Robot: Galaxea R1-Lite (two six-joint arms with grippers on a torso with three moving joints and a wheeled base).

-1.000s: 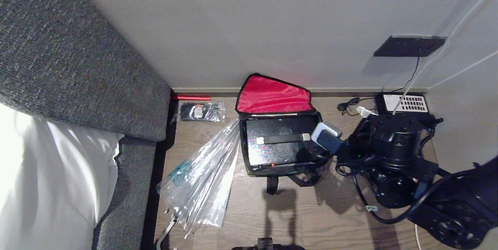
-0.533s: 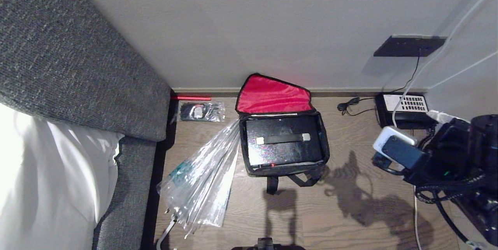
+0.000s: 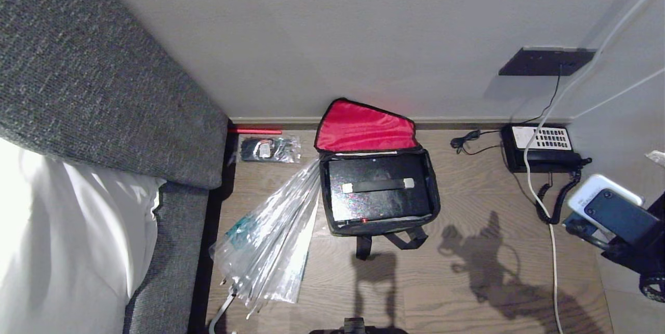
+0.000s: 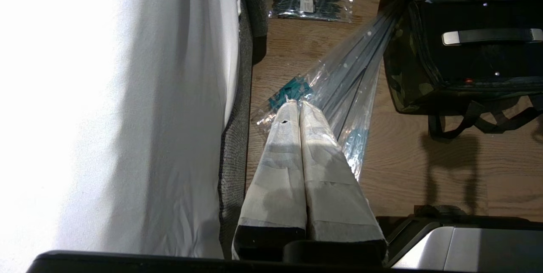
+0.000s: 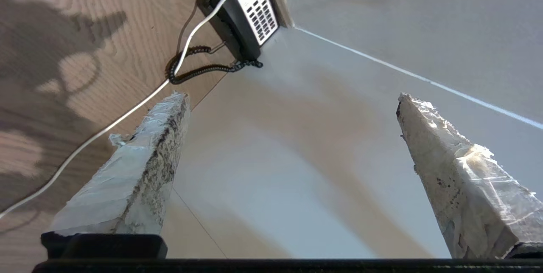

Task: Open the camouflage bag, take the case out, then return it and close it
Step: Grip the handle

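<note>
While the right arm swings clear to the scene's right edge, the camouflage bag (image 3: 379, 196) sits open on the floor by the wall, red flap up, the case (image 3: 378, 188) lying inside. The right gripper (image 5: 292, 103) hangs spread and empty; the left gripper (image 4: 300, 107) is pressed together. Zipping shut probably remains.

The head camera looked steeply down from high up at the brown wooden floor (image 3: 467, 282), with the open camouflage fabric bag with red lining (image 3: 378, 188) at centre frame. The left wrist camera sat nearer the floor, showing that bag (image 4: 462, 48) at upper right and the clear plastic umbrella (image 4: 348, 82). The right wrist camera faced the black-and-white corded telephone (image 5: 244, 18), shared with the head view (image 3: 540, 148).
</note>
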